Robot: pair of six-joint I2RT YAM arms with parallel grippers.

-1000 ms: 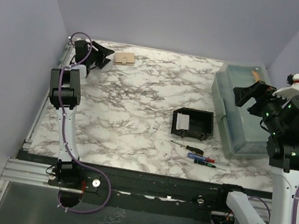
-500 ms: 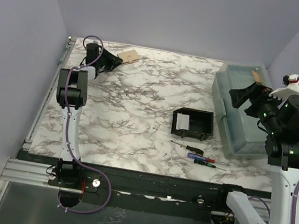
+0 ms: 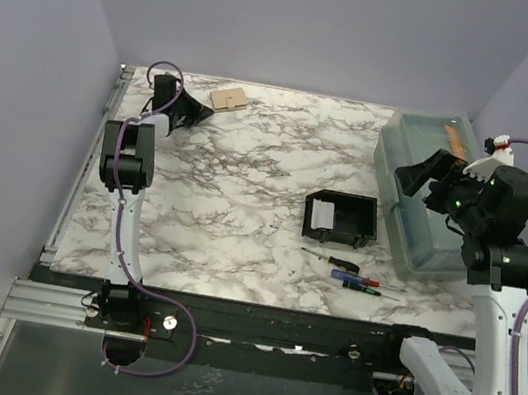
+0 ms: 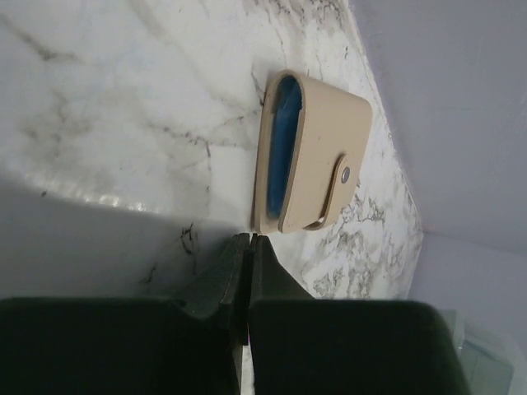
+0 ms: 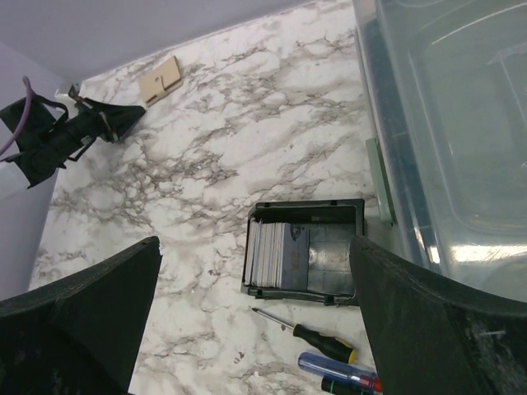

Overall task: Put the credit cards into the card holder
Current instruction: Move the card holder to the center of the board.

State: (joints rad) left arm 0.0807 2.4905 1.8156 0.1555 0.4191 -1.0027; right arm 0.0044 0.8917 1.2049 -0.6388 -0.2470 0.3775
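A tan card holder (image 4: 317, 160) with a snap tab lies at the table's far left (image 3: 228, 100), blue showing in its open mouth. My left gripper (image 4: 249, 239) is shut with nothing between its fingers, its tips just short of the holder's near edge (image 3: 201, 109). A stack of credit cards (image 5: 280, 255) stands in the left end of a black tray (image 5: 305, 206) at mid-table (image 3: 374, 221); from above the cards (image 3: 319, 214) look like a white-grey strip. My right gripper (image 5: 255, 243) hangs open high over the tray, by the bin's left wall (image 3: 420, 173).
A large translucent lidded bin (image 3: 430, 235) fills the right side (image 5: 461, 123). Three small screwdrivers (image 3: 352, 276) lie just in front of the tray (image 5: 317, 333). Purple walls close in the back and both sides.
My left gripper swung right toward the tan holder and closed from part open to shut. The holder turned and slid slightly right. My right arm shifted a little left.
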